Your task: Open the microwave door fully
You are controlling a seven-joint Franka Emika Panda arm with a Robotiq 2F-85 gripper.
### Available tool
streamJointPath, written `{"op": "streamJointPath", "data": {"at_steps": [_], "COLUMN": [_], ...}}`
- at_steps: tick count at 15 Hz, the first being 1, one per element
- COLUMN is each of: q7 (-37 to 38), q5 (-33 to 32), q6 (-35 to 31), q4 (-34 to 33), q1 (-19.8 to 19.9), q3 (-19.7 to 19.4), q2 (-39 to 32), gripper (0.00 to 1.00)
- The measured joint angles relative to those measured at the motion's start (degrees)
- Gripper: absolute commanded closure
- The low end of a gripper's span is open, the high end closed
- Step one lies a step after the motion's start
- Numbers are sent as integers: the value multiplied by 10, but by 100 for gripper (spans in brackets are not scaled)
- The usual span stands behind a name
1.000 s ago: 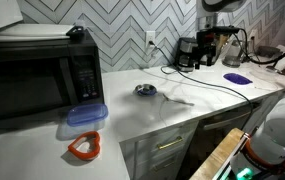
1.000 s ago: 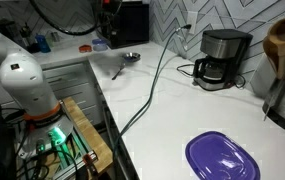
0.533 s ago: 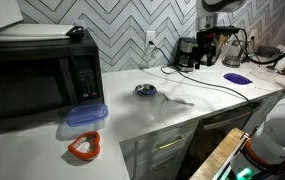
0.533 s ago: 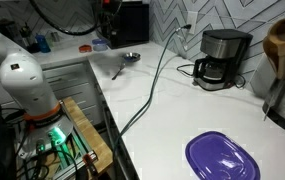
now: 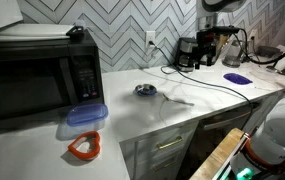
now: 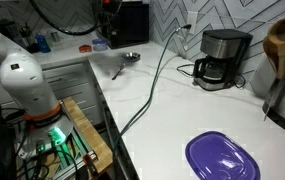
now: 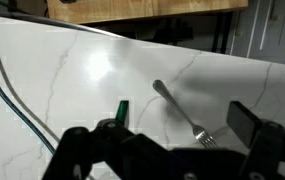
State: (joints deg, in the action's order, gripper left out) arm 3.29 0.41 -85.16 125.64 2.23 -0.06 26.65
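Observation:
The microwave (image 5: 42, 75) is a large black box at the left end of the white counter; it also shows far back in an exterior view (image 6: 132, 22). The microwave door (image 5: 22, 92) with its dark window is closed, beside the button panel (image 5: 87, 75). My gripper (image 7: 182, 128) shows in the wrist view. It is open and empty, hovering above the counter over a metal fork (image 7: 179, 110). It is well away from the microwave.
Near the microwave lie a blue container lid (image 5: 85, 115) and an orange ring-shaped piece (image 5: 83, 147). A small bowl (image 5: 145, 90) lies mid-counter. A coffee maker (image 6: 222, 58), a purple lid (image 6: 222, 158) and a black cable (image 6: 152, 85) lie further along. The robot base (image 6: 27, 85) stands beside the counter.

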Motion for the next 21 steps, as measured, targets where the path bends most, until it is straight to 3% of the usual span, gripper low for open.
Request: {"op": "streamJointPath", "data": {"at_steps": [8, 15, 21], "q7": [-22, -95, -143], "q5": [0, 4, 12], "q6": [-3, -30, -160], "q4": [0, 0, 2], "q1": [-12, -102, -172], "q3": [10, 78, 114], "q2": [-1, 2, 1], "gripper": [0, 0, 0]}}
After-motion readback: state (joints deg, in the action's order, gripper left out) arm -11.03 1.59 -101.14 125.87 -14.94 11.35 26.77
